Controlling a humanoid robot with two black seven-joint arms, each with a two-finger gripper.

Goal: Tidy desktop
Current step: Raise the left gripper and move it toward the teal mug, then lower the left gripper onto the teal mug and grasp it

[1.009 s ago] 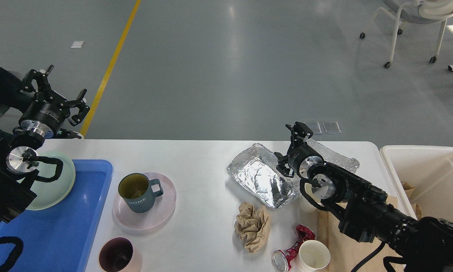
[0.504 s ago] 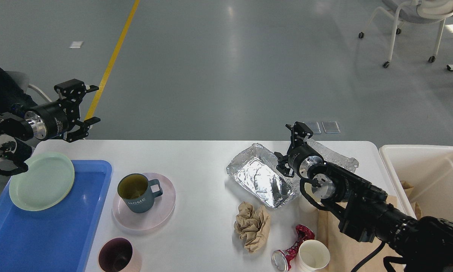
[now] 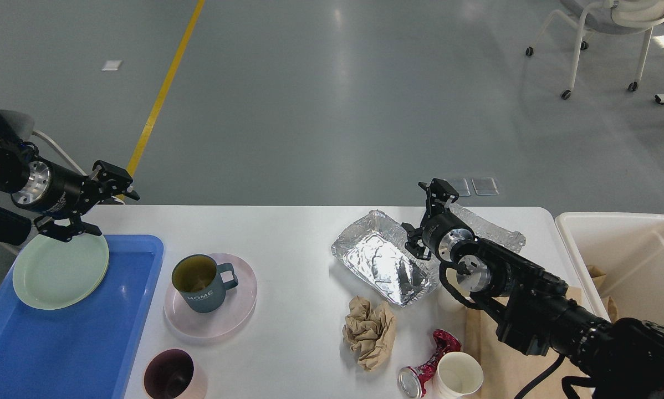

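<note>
1. Bench (image 3: 304, 233): white top w/ rounded corners, fills lower half of view.
2. On it, centre-left: grey-blue mug (image 3: 199, 282) marked "HOME", standing on pink plate (image 3: 238, 310). Dark cup (image 3: 171, 376) near front edge.
3. Centre-right: foil tray (image 3: 379, 260), crumpled brown paper (image 3: 369, 330), crushed red can (image 3: 429, 366) touching white paper cup (image 3: 460, 376).
4. Blue tray (image 3: 88, 338) at left edge, green plate (image 3: 60, 271) in it. Cream bin (image 3: 631, 249) at right.
5. Left end effector (image 3: 100, 206): fingers spread, empty, above green plate's far rim.
6. Right end effector (image 3: 427, 213): over foil tray's far side; fingers spread.
</note>
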